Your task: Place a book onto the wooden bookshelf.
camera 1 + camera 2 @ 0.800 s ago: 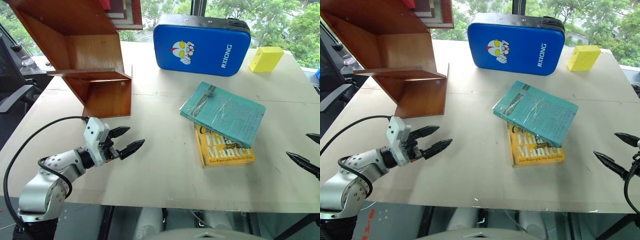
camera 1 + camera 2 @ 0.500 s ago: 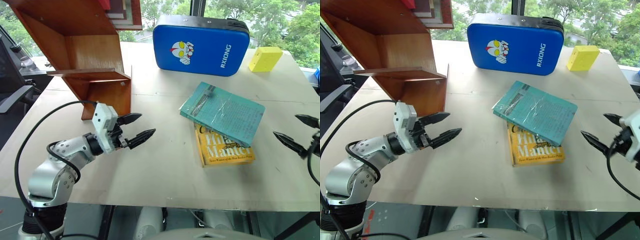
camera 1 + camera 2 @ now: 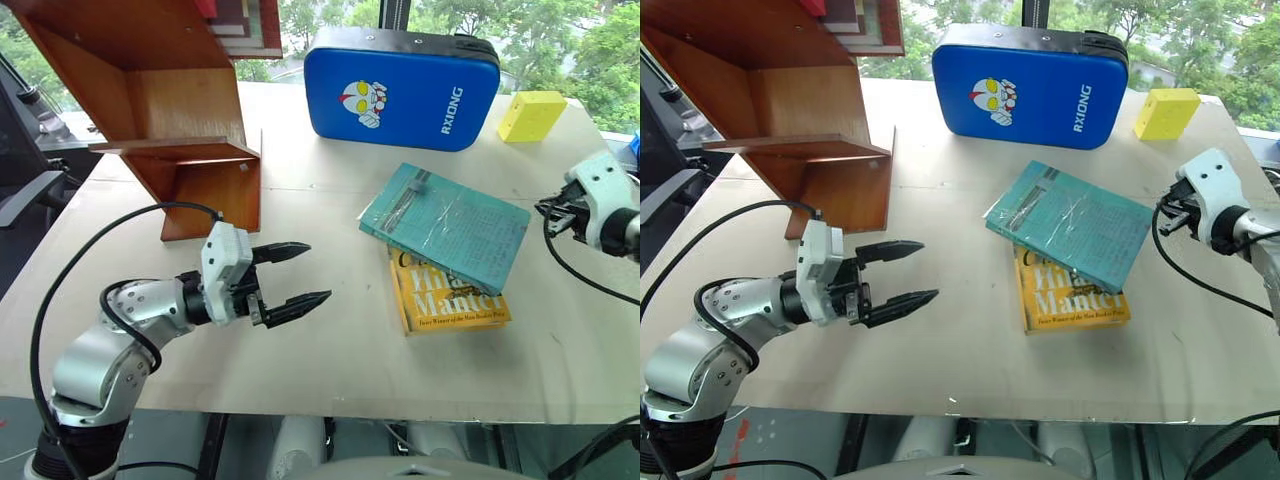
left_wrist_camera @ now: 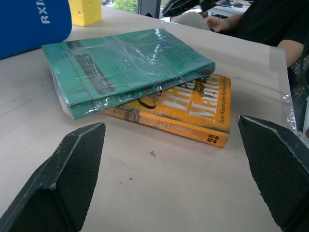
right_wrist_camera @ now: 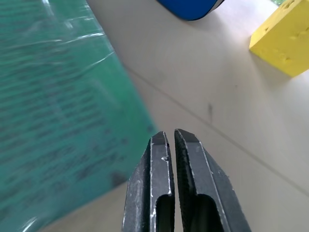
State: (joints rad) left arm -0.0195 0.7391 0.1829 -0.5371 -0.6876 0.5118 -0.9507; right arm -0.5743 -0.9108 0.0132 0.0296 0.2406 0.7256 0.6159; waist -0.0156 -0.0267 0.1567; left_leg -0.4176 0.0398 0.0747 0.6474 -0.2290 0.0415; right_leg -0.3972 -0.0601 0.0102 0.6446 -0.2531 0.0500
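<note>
The teal plastic-wrapped book (image 3: pixel 447 224) lies askew on top of a yellow book (image 3: pixel 450 295) at mid-table. The wooden bookshelf (image 3: pixel 190 130) stands at the back left. My left gripper (image 3: pixel 312 272) hovers low over the table left of the books, open wide and empty. In the left wrist view the book (image 4: pixel 125 67) lies ahead between the spread fingers (image 4: pixel 72 164). My right gripper (image 3: pixel 1165 210) is shut and empty, just off the teal book's right edge. The right wrist view shows its closed fingertips (image 5: pixel 166 137) beside the book's corner (image 5: pixel 58 111).
A blue padded case (image 3: pixel 400 85) stands at the back centre, with a yellow block (image 3: pixel 532 116) to its right. A person's arm (image 4: pixel 227 21) rests at the table's far side in the left wrist view. Bare tabletop (image 3: pixel 330 370) runs along the front.
My left gripper has slid right toward the books, still open. My right gripper has come up from the front right edge to the teal book's right side, and its fingers have shut.
</note>
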